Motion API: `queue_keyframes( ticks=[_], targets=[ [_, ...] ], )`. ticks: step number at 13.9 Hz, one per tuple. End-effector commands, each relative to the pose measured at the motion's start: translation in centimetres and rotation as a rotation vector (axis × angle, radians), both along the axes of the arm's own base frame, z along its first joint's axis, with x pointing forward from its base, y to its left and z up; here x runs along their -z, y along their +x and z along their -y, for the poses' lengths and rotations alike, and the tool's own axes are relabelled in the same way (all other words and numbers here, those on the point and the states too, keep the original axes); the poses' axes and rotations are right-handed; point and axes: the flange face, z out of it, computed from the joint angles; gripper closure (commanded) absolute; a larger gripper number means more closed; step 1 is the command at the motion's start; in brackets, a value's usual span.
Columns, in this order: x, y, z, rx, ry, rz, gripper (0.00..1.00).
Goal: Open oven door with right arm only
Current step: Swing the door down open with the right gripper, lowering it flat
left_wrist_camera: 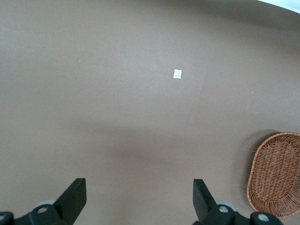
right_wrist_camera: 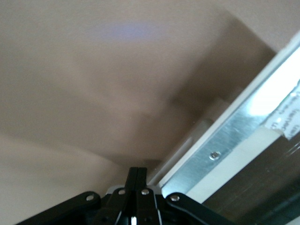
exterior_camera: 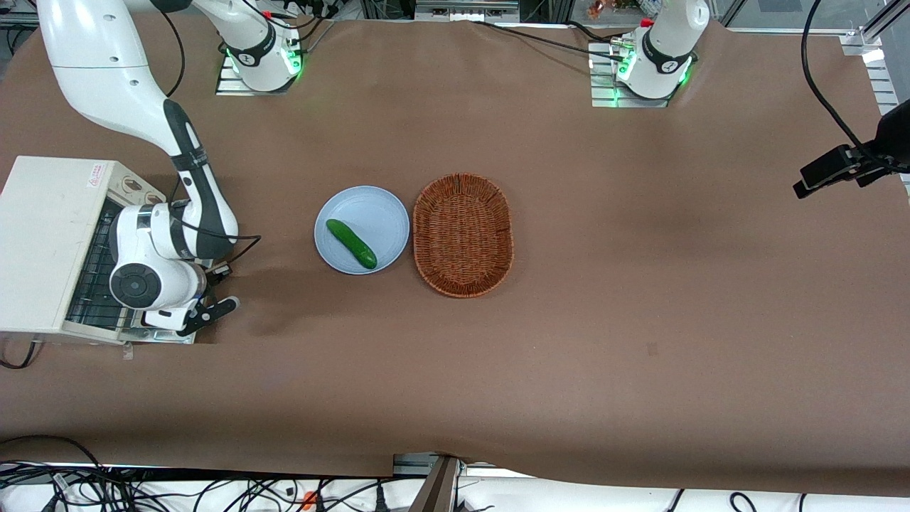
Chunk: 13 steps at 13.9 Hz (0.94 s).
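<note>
We read the jaws of the gripper (right_wrist_camera: 136,187) as pressed together, holding nothing — the two fingers meet in the right wrist view. They sit low, just beside the free edge of the oven door (right_wrist_camera: 243,140), which lies folded down and nearly flat on the bench (exterior_camera: 569,341). The door's long axis runs across the oven (exterior_camera: 43,242) front, beneath the right arm (exterior_camera: 153,245) wrist.

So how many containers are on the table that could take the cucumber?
2: the plate, which the cucumber lies on, and the basket beside it toward the parked arm's end. The gripper sits shut at the open oven door.
</note>
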Motion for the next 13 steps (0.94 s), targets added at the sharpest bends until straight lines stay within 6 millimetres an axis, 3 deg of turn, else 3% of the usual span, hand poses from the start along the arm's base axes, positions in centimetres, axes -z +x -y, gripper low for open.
queue_keyframes(
  ticks=[1, 6, 8, 11, 12, 13],
  targets=[
    [0.4, -1.7, 5.0, 0.145, -0.036, -0.066, 1.0],
    [-1.0, -1.8, 2.1, 0.401, -0.029, -0.13, 1.0],
    [-1.9, -1.4, -0.1, 0.408, -0.021, -0.138, 1.0],
    [-4.0, -0.5, -1.2, 0.395, -0.021, -0.136, 0.98],
    [-4.8, -0.1, -1.2, 0.394, -0.019, -0.13, 0.69],
    [-5.5, 0.1, -1.2, 0.39, -0.019, -0.127, 0.54]
  ],
)
